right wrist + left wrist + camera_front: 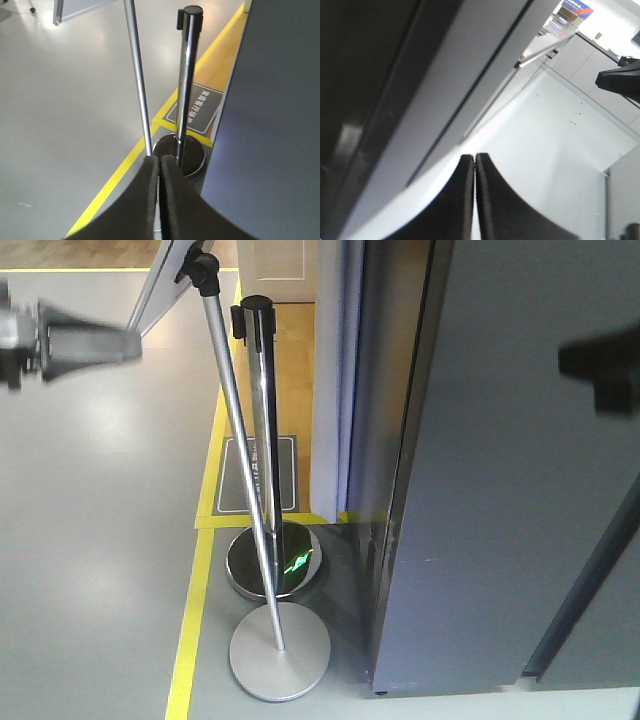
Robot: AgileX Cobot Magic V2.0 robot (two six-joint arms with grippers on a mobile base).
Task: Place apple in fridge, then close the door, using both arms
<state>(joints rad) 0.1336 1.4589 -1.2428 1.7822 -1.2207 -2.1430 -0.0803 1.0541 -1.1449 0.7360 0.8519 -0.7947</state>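
The fridge (pixel 500 490) is cut off by the frame, its interior hidden; two blurred dark shapes intrude.

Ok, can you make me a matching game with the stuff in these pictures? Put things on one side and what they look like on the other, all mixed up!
Things:
1. floor line
2. shiny post
3. thin pole
4. right tool

What they look like:
A. leaning over
B. shut, with nothing in it
C. yellow
D. standing straight up

Pairs: 1-C, 2-D, 3-A, 4-B
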